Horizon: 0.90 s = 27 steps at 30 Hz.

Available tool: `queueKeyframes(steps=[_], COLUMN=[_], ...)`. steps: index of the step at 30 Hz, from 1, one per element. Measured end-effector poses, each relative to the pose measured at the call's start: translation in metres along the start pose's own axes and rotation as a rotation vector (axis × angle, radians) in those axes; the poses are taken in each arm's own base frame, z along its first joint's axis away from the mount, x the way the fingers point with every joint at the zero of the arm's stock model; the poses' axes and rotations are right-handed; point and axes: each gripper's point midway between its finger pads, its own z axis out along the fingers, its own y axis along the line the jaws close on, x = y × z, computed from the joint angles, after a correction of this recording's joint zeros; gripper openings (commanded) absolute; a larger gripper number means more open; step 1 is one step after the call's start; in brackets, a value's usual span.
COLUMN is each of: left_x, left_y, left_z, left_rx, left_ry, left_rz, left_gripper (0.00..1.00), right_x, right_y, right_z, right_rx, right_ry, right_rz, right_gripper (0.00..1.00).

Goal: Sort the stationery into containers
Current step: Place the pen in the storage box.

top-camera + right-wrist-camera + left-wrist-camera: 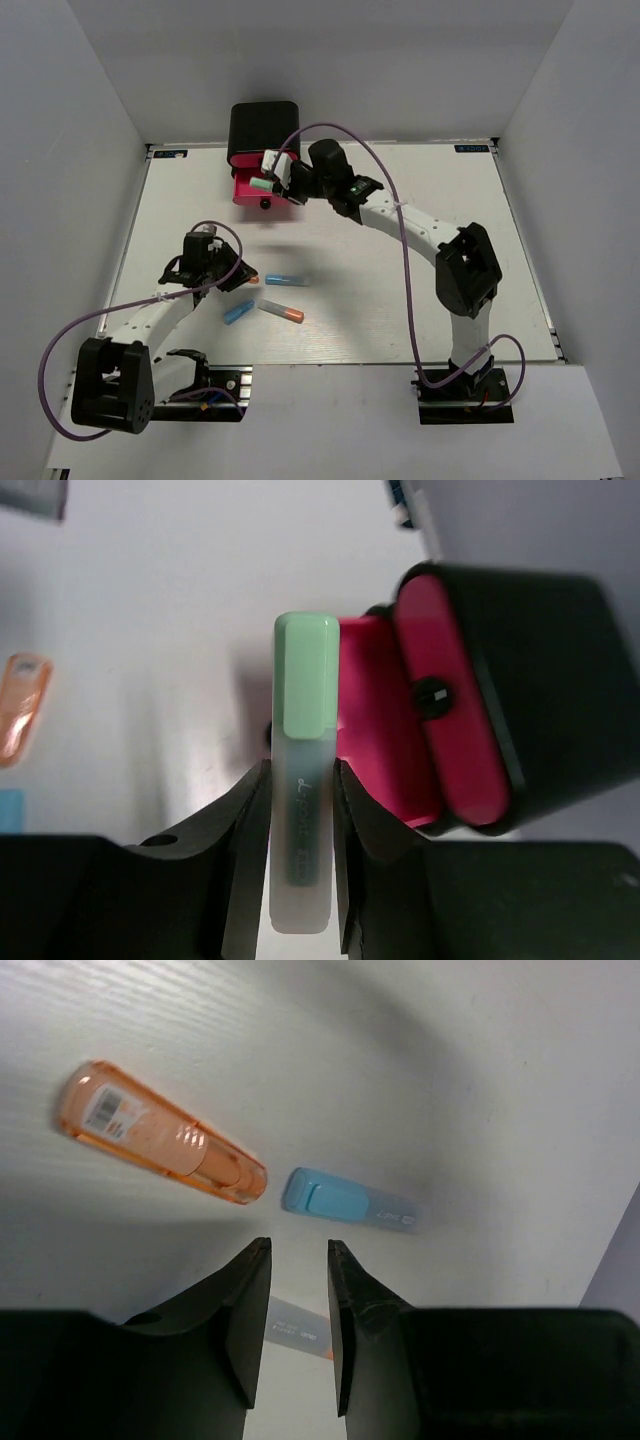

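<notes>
My right gripper (272, 178) (300, 767) is shut on the green-and-clear piece (305, 770), which sticks out past the fingertips beside the pulled-out pink drawer (250, 192) (375, 715) of the black cabinet (264, 125) (545, 670). A shut drawer front with its black knob (433, 695) shows next to it. My left gripper (238, 272) (298, 1247) is open and empty, just above the table. Ahead of it lie an orange piece (160, 1132) and a blue piece (285, 279) (350, 1202). A grey piece with an orange tip (282, 312) (298, 1328) shows between its fingers. No whitish block is in view.
A second blue piece (238, 312) lies near the left arm. The white table (440, 230) has grey walls on three sides. The right arm's purple cable (400, 210) arcs over the middle.
</notes>
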Motion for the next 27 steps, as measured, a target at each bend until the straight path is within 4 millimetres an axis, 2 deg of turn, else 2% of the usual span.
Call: queueKeyframes(steps=[3, 5, 8, 11, 14, 16, 17, 20, 26, 27], left_x=[-0.001, -0.006, -0.011, -0.011, -0.011, -0.013, -0.014, -0.02, -0.027, -0.028], left_y=[-0.007, -0.014, -0.022, -0.023, -0.025, -0.028, -0.03, -0.039, -0.044, -0.044], left_z=[0.003, 0.003, 0.002, 0.001, 0.0, 0.001, 0.001, 0.003, 0.02, 0.024], left_rx=[0.029, 0.055, 0.087, 0.096, 0.098, 0.106, 0.115, 0.149, 0.157, 0.149], left_ry=[0.025, 0.023, 0.012, 0.011, 0.01, 0.004, -0.004, -0.03, -0.026, -0.019], left_rz=[0.069, 0.108, 0.146, 0.157, 0.14, 0.106, 0.089, 0.031, -0.052, -0.068], left_gripper=[0.43, 0.5, 0.62, 0.65, 0.65, 0.59, 0.57, 0.5, 0.39, 0.37], right_x=[-0.021, -0.028, -0.016, 0.012, 0.043, 0.057, 0.06, 0.058, 0.056, 0.058], right_y=[-0.03, -0.048, -0.065, -0.07, -0.065, -0.06, -0.059, -0.062, -0.062, -0.062], right_z=[0.002, 0.014, 0.041, 0.068, 0.086, 0.091, 0.092, 0.092, 0.088, 0.085], right_rx=[0.064, 0.107, 0.148, 0.168, 0.161, 0.149, 0.148, 0.158, 0.165, 0.164], right_ry=[-0.04, -0.061, -0.048, -0.007, 0.043, 0.069, 0.074, 0.069, 0.063, 0.068], right_rz=[-0.059, -0.096, -0.124, -0.129, -0.122, -0.115, -0.117, -0.129, -0.133, -0.13], right_gripper=[0.0, 0.02, 0.05, 0.14, 0.23, 0.31, 0.42, 0.54, 0.58, 0.52])
